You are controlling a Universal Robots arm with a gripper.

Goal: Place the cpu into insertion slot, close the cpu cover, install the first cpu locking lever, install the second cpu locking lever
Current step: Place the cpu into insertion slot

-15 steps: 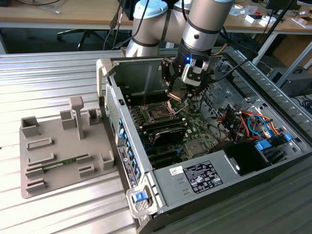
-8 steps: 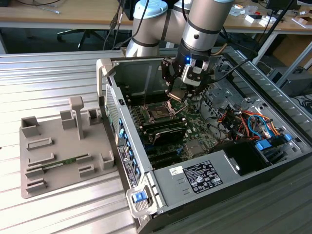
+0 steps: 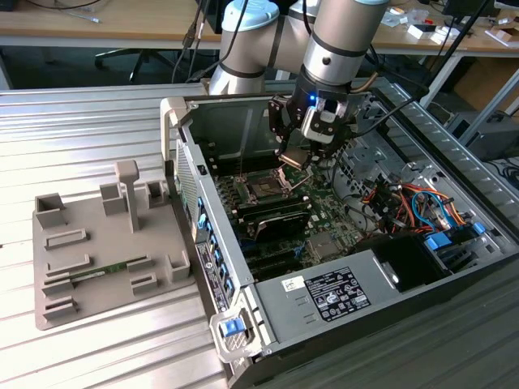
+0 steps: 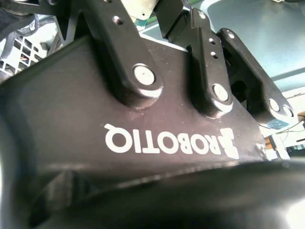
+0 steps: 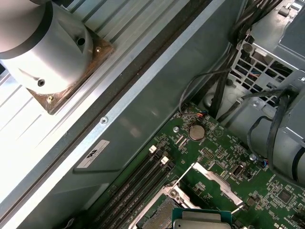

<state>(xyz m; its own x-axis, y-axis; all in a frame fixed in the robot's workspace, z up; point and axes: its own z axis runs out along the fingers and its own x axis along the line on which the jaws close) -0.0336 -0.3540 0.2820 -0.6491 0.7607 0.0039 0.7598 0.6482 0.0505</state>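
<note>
1. Lying open on the ribbed metal table (image 3: 81, 121), the computer case (image 3: 235, 121) has its side off, so its interior is exposed from above.
2. The Universal Robots arm (image 3: 340, 40) reaches down into the case from the far side.
3. The green motherboard (image 5: 224, 143) covers the case floor, with the long black memory slots (image 5: 133, 186) running beside the socket.
4. The gripper (image 3: 292, 156) hangs just above the board. Its fingers appear drawn together on a small flat plate, which I take to be the cpu.
5. The cpu cover (image 5: 212, 179) is swung open, so its silver frame is off the socket.
6. The insertion slot (image 3: 263, 191) shows a bare dark centre. It lies below the fingertips and a little toward the exterior view's left.
7. The cpu (image 5: 200, 222) is held face-up above the board, near the slot but not seated. Its flat side looks roughly parallel to the board.
</note>
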